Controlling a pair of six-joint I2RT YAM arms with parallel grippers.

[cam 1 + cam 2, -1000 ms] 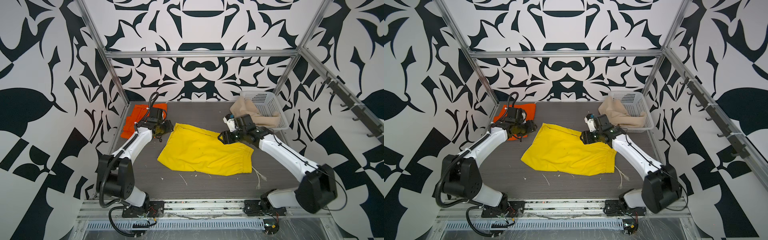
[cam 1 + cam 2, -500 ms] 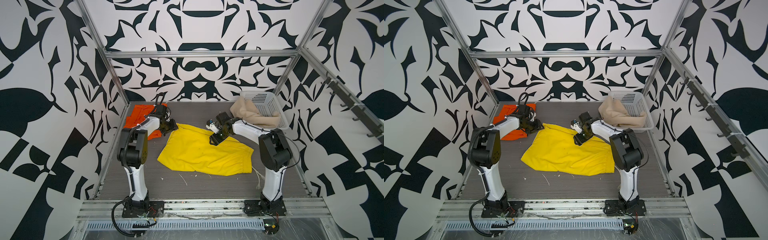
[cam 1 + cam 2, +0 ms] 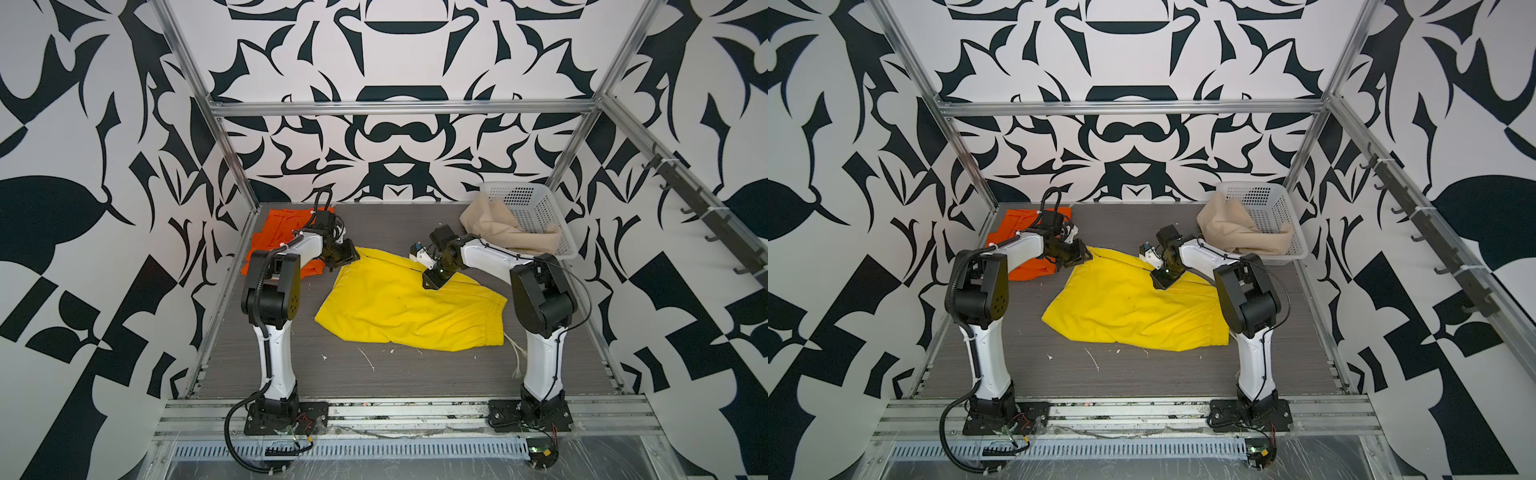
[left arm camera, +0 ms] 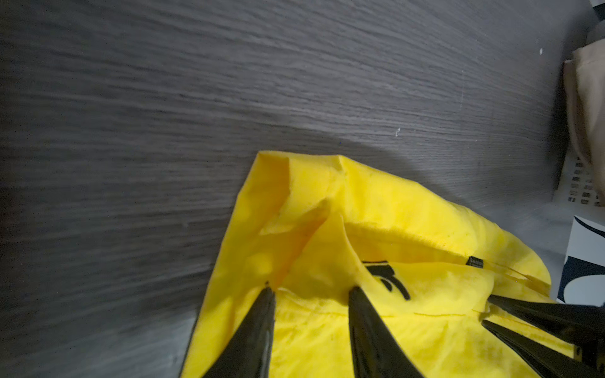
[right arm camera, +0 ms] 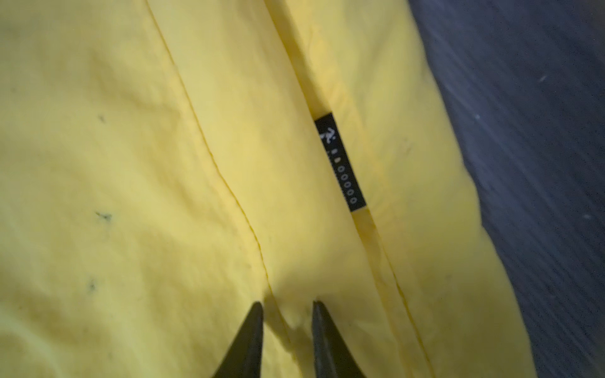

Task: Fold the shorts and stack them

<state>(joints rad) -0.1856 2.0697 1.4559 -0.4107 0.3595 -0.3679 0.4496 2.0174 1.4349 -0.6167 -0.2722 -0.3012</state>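
Shorts, yellow, lie under left tool, right tool.

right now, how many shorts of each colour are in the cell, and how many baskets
orange shorts: 1
yellow shorts: 1
beige shorts: 1
white basket: 1
total: 4

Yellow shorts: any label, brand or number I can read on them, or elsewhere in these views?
Black tag on a seam of the yellow shorts: white logo and row of characters, too blurred to read.
Black print on the shorts: partly hidden by a fold, unreadable.
Nothing else carries text.
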